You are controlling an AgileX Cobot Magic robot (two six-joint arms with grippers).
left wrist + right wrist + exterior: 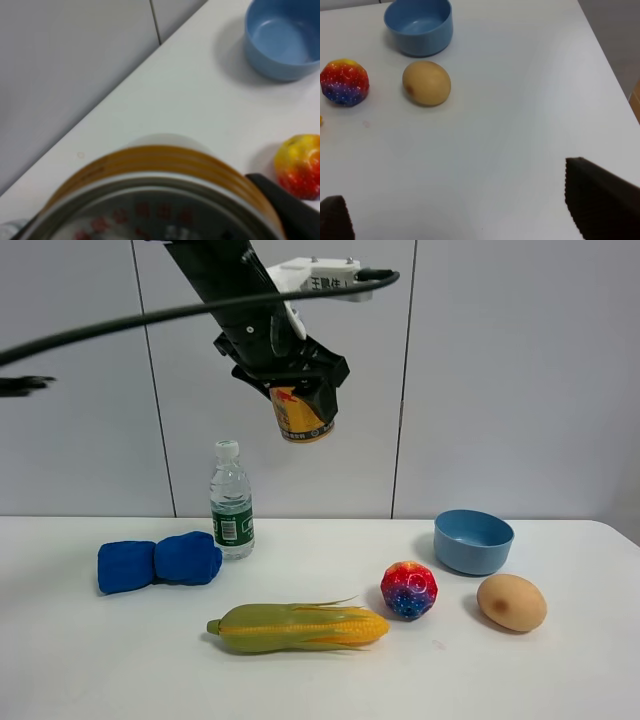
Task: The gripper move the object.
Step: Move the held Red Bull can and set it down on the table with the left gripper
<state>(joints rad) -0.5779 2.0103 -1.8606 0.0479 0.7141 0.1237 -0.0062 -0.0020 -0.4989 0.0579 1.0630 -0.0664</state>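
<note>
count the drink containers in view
2. A small gold metal can is held up by the left gripper; a clear plastic green-labelled water bottle stands on the white table. None seems hidden.

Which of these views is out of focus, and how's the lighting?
Left wrist view: the can, close to the lens, is blurred, the blue bowl only mildly soft. Exterior high view: sharp, evenly lit, faint shadow beneath the corn. Right wrist view: sharp, no glare.

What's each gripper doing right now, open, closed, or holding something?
Left gripper: shut on the gold can, held above the table.
Right gripper: open, nothing between the jaws.
</note>
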